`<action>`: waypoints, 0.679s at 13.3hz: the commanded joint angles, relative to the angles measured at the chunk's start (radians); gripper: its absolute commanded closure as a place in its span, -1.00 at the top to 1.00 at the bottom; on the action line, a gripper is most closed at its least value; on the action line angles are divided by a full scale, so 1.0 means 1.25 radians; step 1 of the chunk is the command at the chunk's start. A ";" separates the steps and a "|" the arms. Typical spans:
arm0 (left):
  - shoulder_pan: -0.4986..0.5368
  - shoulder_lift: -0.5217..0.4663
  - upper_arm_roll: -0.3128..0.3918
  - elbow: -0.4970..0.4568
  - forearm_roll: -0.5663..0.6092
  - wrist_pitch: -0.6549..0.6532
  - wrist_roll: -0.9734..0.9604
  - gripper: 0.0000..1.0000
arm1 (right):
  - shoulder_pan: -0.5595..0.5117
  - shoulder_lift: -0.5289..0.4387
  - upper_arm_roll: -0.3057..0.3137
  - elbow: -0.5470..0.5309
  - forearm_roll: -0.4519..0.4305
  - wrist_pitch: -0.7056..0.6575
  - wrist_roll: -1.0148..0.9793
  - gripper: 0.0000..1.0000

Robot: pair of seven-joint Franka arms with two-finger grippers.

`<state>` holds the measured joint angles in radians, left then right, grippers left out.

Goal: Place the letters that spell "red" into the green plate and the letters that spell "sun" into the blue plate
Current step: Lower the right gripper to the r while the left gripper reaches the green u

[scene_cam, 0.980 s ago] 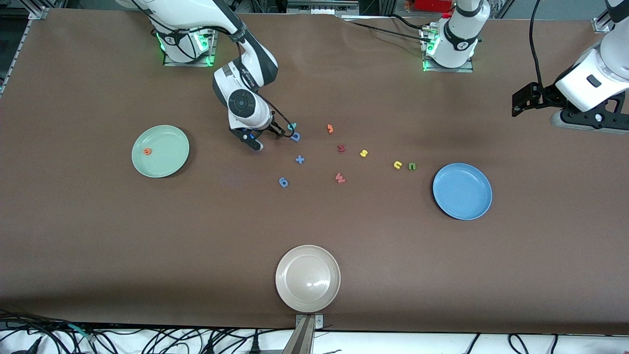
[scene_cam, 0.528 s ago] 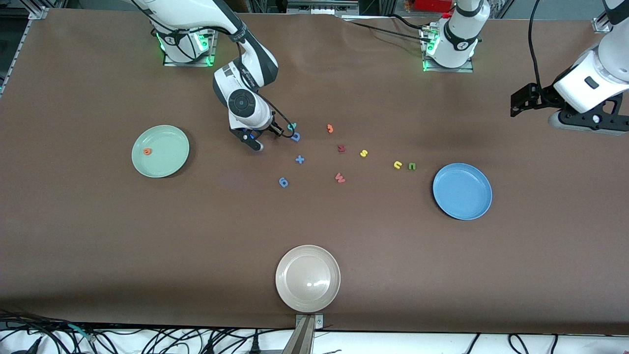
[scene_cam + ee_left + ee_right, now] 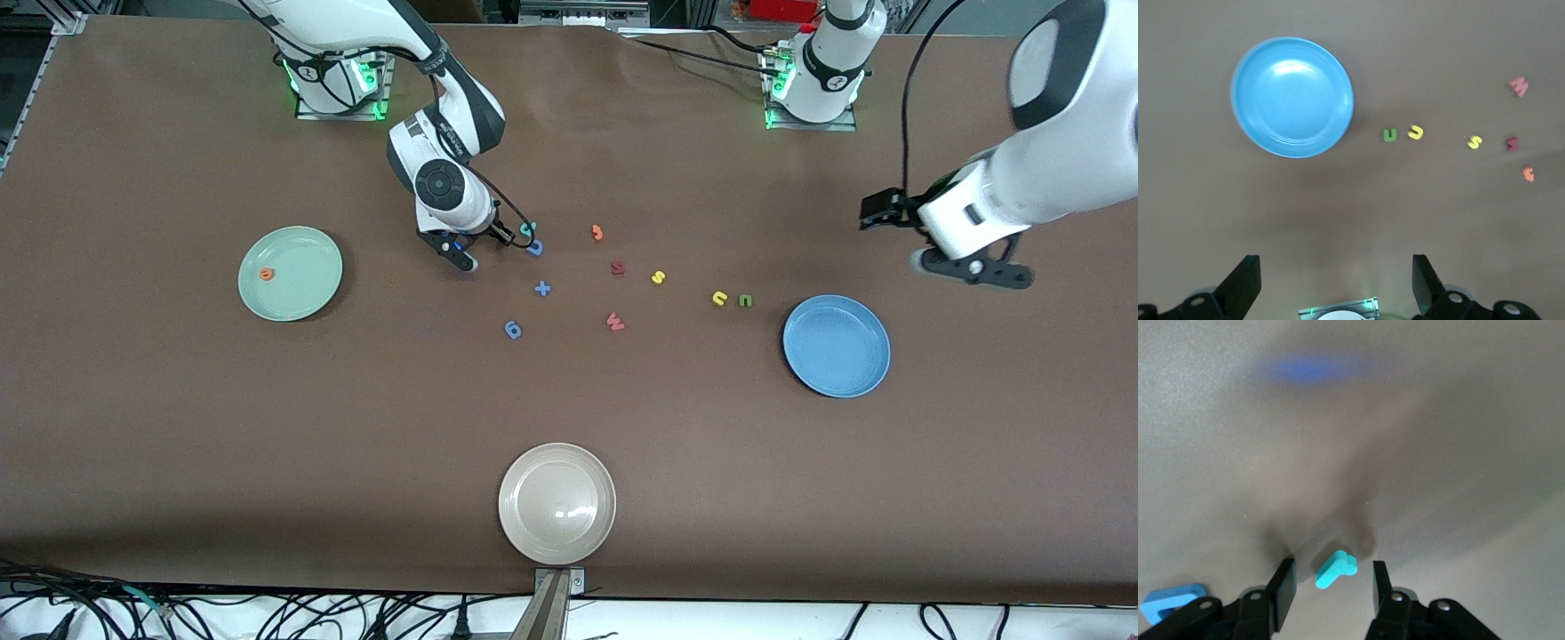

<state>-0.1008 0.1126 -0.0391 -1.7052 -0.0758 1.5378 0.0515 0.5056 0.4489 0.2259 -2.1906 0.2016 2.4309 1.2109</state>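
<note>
The pale green plate (image 3: pixel 307 258) holds the orange "e" (image 3: pixel 266 275). My right gripper (image 3: pixel 520 233) is down at the table with its fingers either side of the teal "r" (image 3: pixel 1336 568) (image 3: pixel 528 228). There is a gap on both sides, so it is open. Near the blue plate (image 3: pixel 836 346) (image 3: pixel 1291 97) lie the dark green "n" (image 3: pixel 745 301) (image 3: pixel 1389 135), the yellow "u" (image 3: pixel 719 299) (image 3: pixel 1415 133) and the yellow "s" (image 3: pixel 658 277) (image 3: pixel 1475 142). My left gripper (image 3: pixel 973 269) (image 3: pixel 1335 267) hangs wide open and empty over bare table by the blue plate.
A blue "D" (image 3: pixel 534 248) (image 3: pixel 1171 603) lies right beside the teal "r". A blue plus (image 3: pixel 542 288), a blue "6"-like piece (image 3: pixel 513 330), a pink "W" (image 3: pixel 614 321), a dark red letter (image 3: pixel 618 268) and an orange hooked piece (image 3: pixel 597 233) dot the middle. A beige plate (image 3: pixel 556 503) sits nearest the front camera.
The left arm has swung in from the table's end toward the blue plate. The right gripper has stayed at the teal "r" and its fingers have narrowed around it.
</note>
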 commanded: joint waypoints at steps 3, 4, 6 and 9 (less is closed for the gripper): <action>-0.009 0.031 -0.046 -0.134 -0.022 0.211 -0.007 1.00 | 0.042 0.024 -0.004 -0.022 0.011 0.095 0.055 0.08; -0.009 0.035 -0.056 -0.182 -0.022 0.287 -0.009 1.00 | 0.042 0.024 -0.004 -0.022 0.011 0.094 0.054 0.08; -0.025 0.085 -0.069 -0.227 -0.022 0.410 -0.059 1.00 | 0.042 0.023 -0.005 -0.028 0.011 0.094 0.050 0.08; -0.037 0.150 -0.080 -0.268 -0.012 0.523 -0.098 1.00 | 0.042 0.013 -0.014 -0.038 0.003 0.085 0.046 0.08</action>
<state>-0.1373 0.2710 -0.1352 -2.0203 -0.0767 2.1318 -0.0418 0.5437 0.4593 0.2224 -2.2123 0.2016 2.5157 1.2650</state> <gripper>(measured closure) 0.000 0.458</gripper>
